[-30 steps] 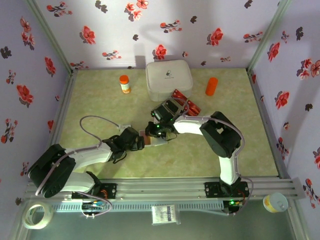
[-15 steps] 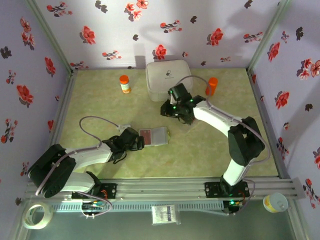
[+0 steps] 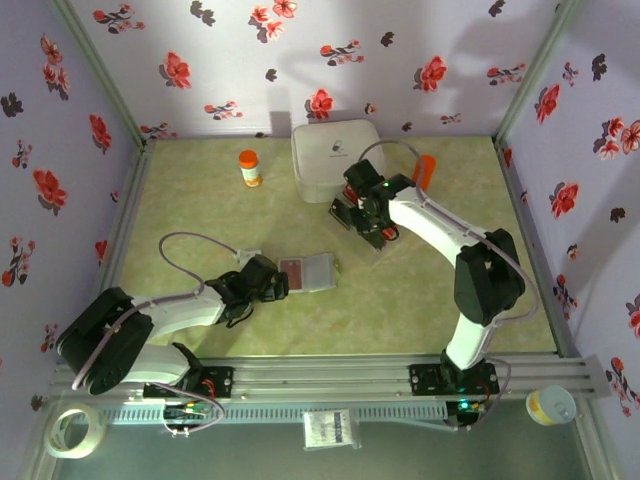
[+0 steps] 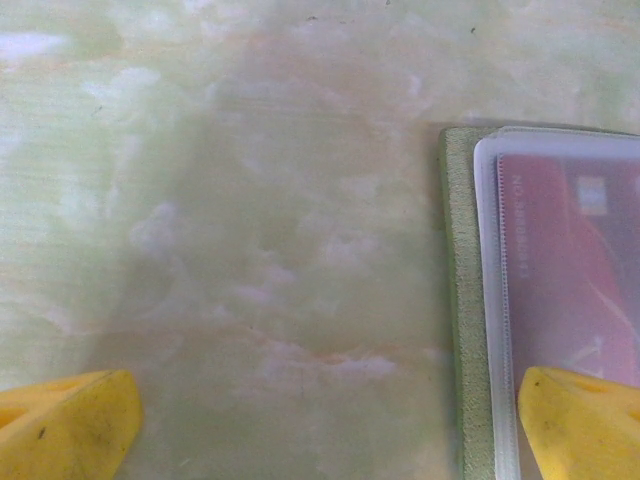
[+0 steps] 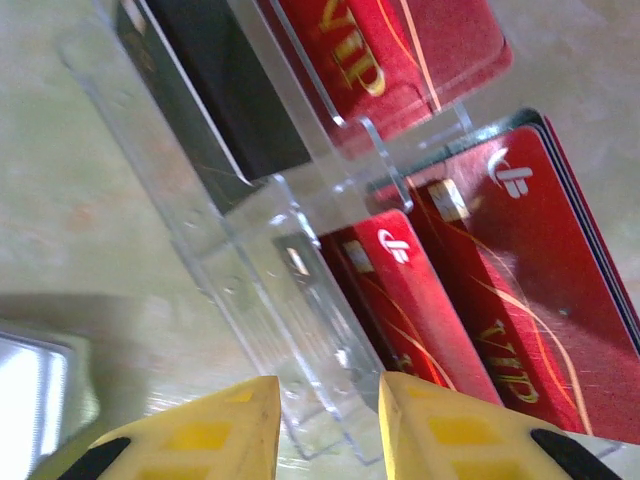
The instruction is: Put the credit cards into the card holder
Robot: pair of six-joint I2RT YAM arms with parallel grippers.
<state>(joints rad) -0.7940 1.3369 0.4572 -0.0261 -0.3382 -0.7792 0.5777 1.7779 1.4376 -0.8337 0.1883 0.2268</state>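
Observation:
The card holder (image 3: 318, 272) lies open on the table, olive-green with a pale inside, a red card (image 3: 293, 268) in its clear sleeve. My left gripper (image 3: 274, 284) stands wide open at its left edge. In the left wrist view one yellow fingertip (image 4: 582, 422) rests over the card holder (image 4: 458, 300) and its sleeved red card (image 4: 570, 260). My right gripper (image 3: 364, 214) hovers over the clear tray (image 5: 270, 250). Its fingers (image 5: 205, 430) stand slightly apart, straddling the tray wall, holding nothing. Red credit cards (image 5: 520, 290) and a dark card (image 5: 225, 95) lie in the tray.
A big white rounded box (image 3: 338, 158) stands at the back, just behind the right gripper. An orange bottle with a white label (image 3: 249, 168) is at its left, an orange cylinder (image 3: 424, 172) at its right. Flowered walls close in three sides.
The right arm left the card holder and swung back to the clear tray, its jaws now slightly apart. A red card stays in the holder. The left arm has not moved.

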